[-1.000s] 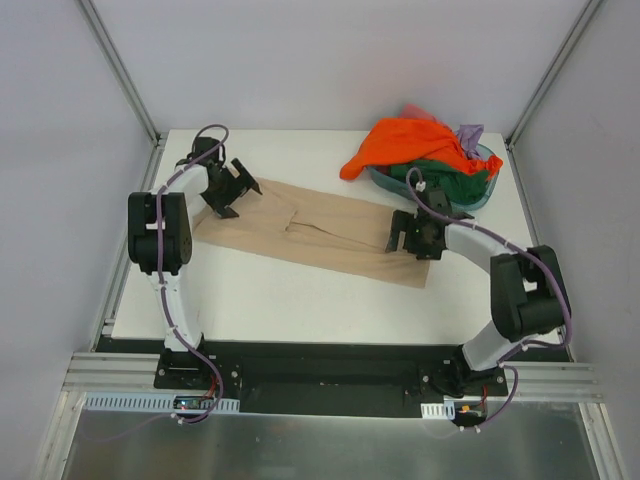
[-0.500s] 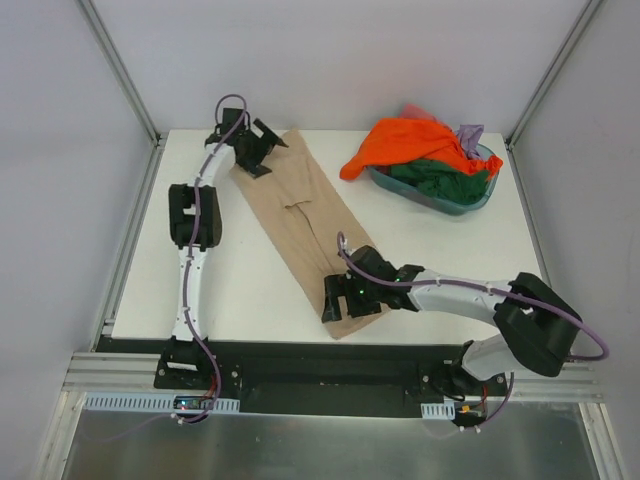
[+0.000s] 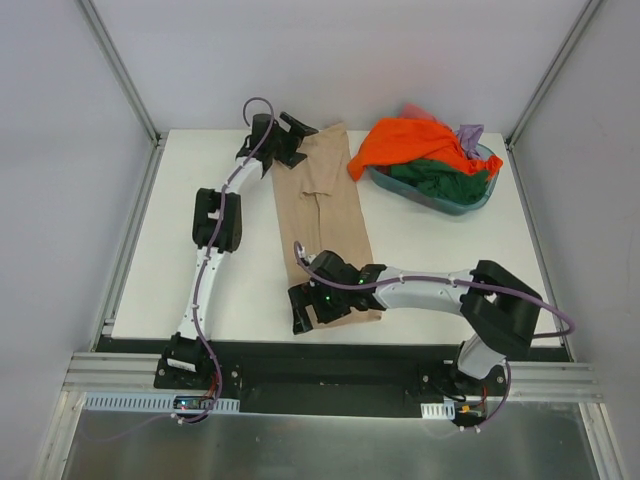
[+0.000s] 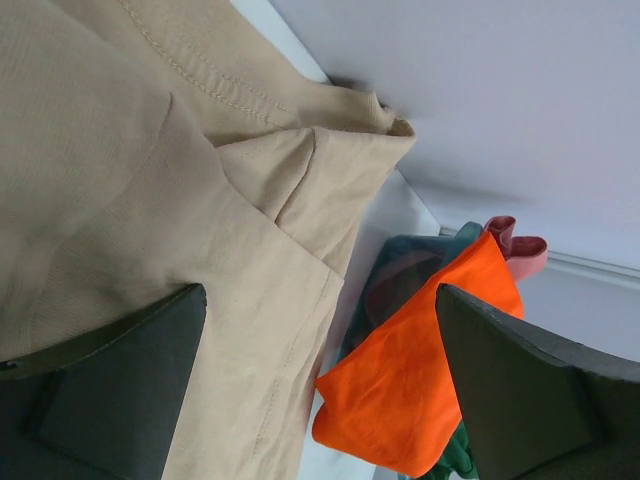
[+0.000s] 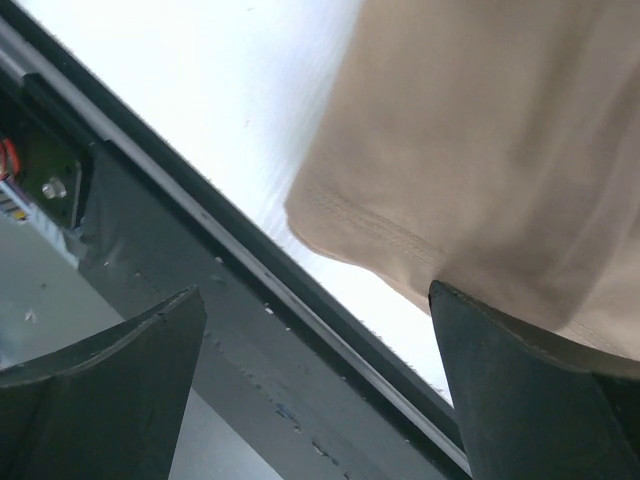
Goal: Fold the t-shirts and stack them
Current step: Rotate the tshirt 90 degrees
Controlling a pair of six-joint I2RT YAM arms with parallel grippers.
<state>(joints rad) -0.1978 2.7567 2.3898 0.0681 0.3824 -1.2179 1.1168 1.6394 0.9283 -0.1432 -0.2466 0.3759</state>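
Observation:
The large tan-beige t-shirt (image 3: 325, 220) lies as a long strip from the back of the table to its front edge. My left gripper (image 3: 298, 138) is open at the strip's far end, one finger over the tan cloth (image 4: 120, 180). My right gripper (image 3: 308, 308) is open at the near end, one finger on the tan hem (image 5: 500, 130), the other past the table edge. The orange t-shirt (image 3: 410, 140) lies heaped over the dark green one (image 3: 440, 178), with lilac (image 3: 470, 132) and pinkish red (image 3: 415, 110) cloth behind. The orange cloth (image 4: 430, 360) shows between my left fingers.
The teal basin (image 3: 470, 203) holds the heaped shirts at the back right, close to the tan shirt's far end. The black rail (image 5: 200, 330) runs along the table's front edge just under my right gripper. White walls and aluminium posts enclose the table.
The tan shirt has swung from lying across the table to lying front to back. My left gripper moved to the back and right; my right gripper swept to the front edge and left.

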